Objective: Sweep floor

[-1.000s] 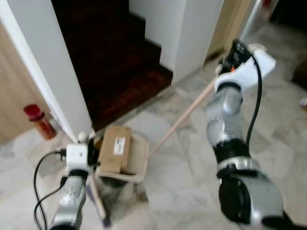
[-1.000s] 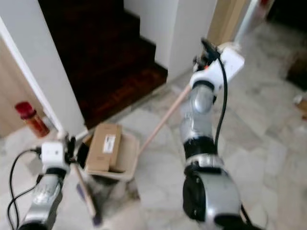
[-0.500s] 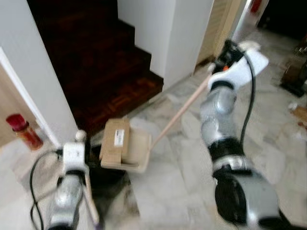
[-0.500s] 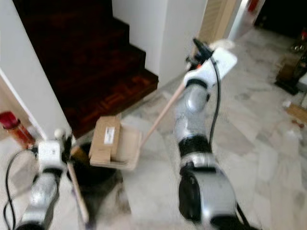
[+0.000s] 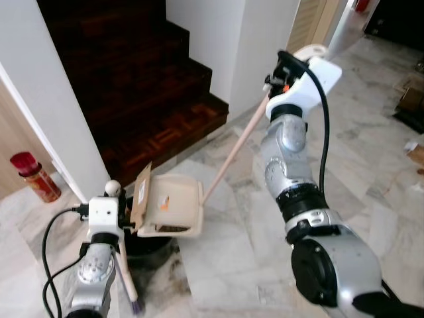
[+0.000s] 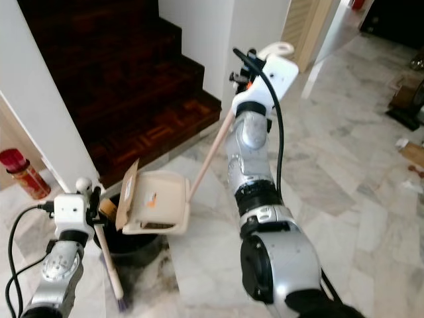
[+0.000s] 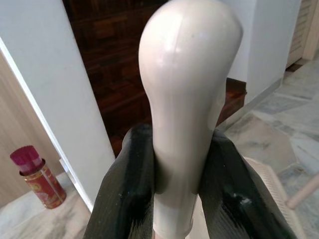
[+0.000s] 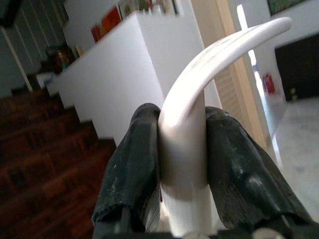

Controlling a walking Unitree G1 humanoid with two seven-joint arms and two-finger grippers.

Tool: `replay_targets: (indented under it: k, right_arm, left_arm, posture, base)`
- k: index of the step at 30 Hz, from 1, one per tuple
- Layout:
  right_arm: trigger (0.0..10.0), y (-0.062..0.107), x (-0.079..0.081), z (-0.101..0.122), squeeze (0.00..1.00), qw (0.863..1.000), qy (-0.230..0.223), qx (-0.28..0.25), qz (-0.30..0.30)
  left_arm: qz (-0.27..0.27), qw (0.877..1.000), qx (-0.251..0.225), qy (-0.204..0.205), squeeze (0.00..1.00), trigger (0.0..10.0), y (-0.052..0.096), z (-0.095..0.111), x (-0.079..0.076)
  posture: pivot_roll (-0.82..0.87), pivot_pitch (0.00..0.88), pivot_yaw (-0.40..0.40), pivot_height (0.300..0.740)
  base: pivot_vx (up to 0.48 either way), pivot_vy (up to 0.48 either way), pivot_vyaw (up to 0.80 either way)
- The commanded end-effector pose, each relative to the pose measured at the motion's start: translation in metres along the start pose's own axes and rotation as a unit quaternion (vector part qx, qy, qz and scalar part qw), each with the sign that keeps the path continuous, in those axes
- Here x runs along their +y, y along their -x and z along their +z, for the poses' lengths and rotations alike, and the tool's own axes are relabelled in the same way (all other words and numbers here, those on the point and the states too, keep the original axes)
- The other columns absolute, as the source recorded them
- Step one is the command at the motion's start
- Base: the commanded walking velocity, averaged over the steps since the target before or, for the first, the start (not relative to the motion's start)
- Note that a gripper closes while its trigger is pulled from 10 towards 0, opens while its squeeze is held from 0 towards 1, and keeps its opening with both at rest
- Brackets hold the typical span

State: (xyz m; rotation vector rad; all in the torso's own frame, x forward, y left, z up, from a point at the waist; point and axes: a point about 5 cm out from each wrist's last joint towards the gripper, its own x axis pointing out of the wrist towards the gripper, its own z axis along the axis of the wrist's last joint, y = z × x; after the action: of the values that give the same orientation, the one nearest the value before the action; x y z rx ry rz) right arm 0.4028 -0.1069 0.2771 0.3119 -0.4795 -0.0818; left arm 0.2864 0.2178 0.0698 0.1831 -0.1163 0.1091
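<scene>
From the head camera I see my right gripper (image 8: pixel 182 149) raised at about one o'clock, its black fingers (image 8: pixel 132 164) clamped on the cream curved grip of the long-handled cream plastic dustpan (image 5: pixel 173 211). The pale wooden shaft (image 5: pixel 233 151) slants down from that grip toward seven o'clock and meets the pan, which hangs tipped on edge over a round black bin (image 5: pixel 149 246) on the floor. A flat brown cardboard box (image 5: pixel 140 195) stands nearly upright against the pan's open mouth, on the side toward nine o'clock, with a dark slot along the pan's lower edge.

My left gripper (image 7: pixel 179 199) sits low at about eight o'clock, fingers (image 7: pixel 127 184) closed around the cream rounded handle top of the broom (image 7: pixel 187 94). The broom's shaft (image 5: pixel 124 277) drops to a purple tip on the floor just beside the bin.

The floor is grey-veined white marble tile (image 5: pixel 371 152). Dark wooden stairs (image 5: pixel 126 79) rise at eleven o'clock between white walls (image 5: pixel 46 99). A red-capped cylindrical canister (image 5: pixel 33 177) stands at nine o'clock by a tan wooden panel.
</scene>
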Motion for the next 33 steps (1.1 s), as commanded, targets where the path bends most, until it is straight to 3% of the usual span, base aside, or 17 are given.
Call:
replay_targets:
  k: [1, 15, 21, 33]
  right_arm:
    - [10.0, -0.010, 0.005, 0.020, 0.00, 0.999, -0.009, -0.039, 0.005]
    - [10.0, -0.016, 0.001, 0.030, 0.00, 0.997, 0.013, -0.072, 0.007]
    - [10.0, -0.016, 0.013, 0.039, 0.00, 0.992, 0.038, -0.108, 0.043]
    - [10.0, -0.003, 0.046, 0.049, 0.00, 0.975, 0.036, -0.181, 0.121]
  left_arm:
    - [-0.006, 1.000, -0.009, 0.001, 0.00, 10.0, 0.000, 0.002, -0.003]
    - [-0.009, 1.000, -0.009, 0.002, 0.00, 10.0, 0.000, 0.002, -0.003]
    - [-0.009, 1.000, -0.010, 0.002, 0.00, 10.0, 0.000, 0.002, -0.003]
    - [-0.010, 1.000, -0.012, 0.000, 0.00, 10.0, 0.000, 0.003, -0.004]
  posture:
    - [0.07, 0.029, -0.058, 0.740]
    - [0.07, 0.035, -0.057, 0.740]
    - [0.07, 0.038, -0.059, 0.740]
    - [0.07, 0.044, -0.066, 0.740]
  base:
    - [0.000, 0.000, 0.00]
    - [0.000, 0.000, 0.00]
    - [0.000, 0.000, 0.00]
    - [0.000, 0.000, 0.00]
